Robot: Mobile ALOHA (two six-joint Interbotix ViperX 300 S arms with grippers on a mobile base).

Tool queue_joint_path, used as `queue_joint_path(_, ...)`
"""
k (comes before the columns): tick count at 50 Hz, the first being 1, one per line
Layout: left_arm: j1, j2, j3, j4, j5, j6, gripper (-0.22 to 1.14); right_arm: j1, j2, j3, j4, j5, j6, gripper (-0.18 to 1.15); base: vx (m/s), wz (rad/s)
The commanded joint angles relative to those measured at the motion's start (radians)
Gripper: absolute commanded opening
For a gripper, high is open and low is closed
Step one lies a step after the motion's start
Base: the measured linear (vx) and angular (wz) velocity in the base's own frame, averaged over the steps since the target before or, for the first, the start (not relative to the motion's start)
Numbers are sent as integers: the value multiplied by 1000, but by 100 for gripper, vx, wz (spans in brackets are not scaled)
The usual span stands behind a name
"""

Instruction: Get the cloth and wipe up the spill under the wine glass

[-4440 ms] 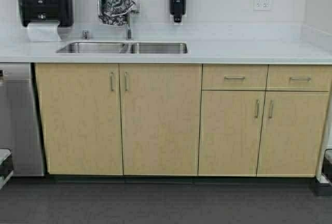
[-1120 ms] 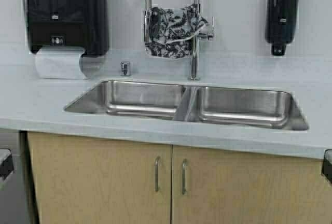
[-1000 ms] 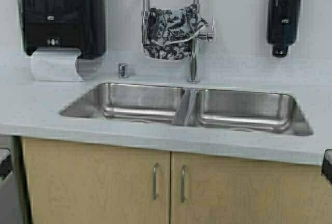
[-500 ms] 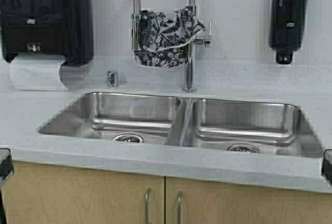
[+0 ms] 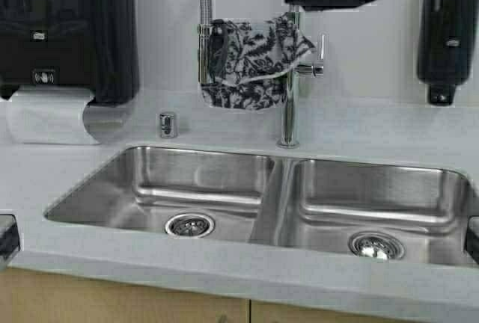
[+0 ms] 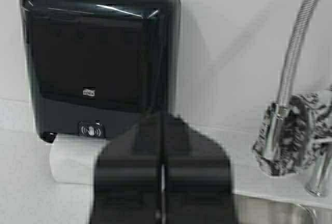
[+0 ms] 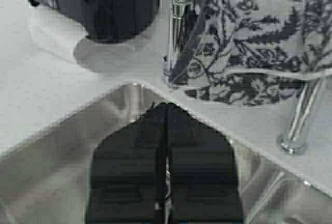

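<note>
While our base faces the sink (image 5: 224,188), the cloth (image 5: 251,61) hangs draped over the faucet (image 5: 290,99) at about twelve o'clock from us, above the counter (image 5: 67,166), its long side running from nine to three o'clock; our right gripper (image 7: 165,125), fingers slightly apart, is raised at the top of the high view toward one o'clock, just above the cloth's right end, so we judge it the nearer arm; our left gripper (image 6: 162,146), closed, points toward the towel dispenser (image 6: 98,58) at ten o'clock, well apart from the cloth; no wine glass shows.
</note>
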Motion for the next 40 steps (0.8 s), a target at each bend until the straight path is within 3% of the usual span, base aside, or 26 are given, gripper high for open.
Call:
queue_joint_path(1, -2, 5, -6, -2, -5, -2, 3, 14, 49, -26, 2, -43, 3, 40, 19, 6)
queue_joint_path(20, -2, 8, -2, -2, -2, 0, 3, 57, 238, -55, 2, -192, 81, 100, 18, 6)
queue_joint_path(40, -2, 8, 0, -2, 5, -2, 3, 57, 364, -104, 2, -301, 135, 102, 13, 4)
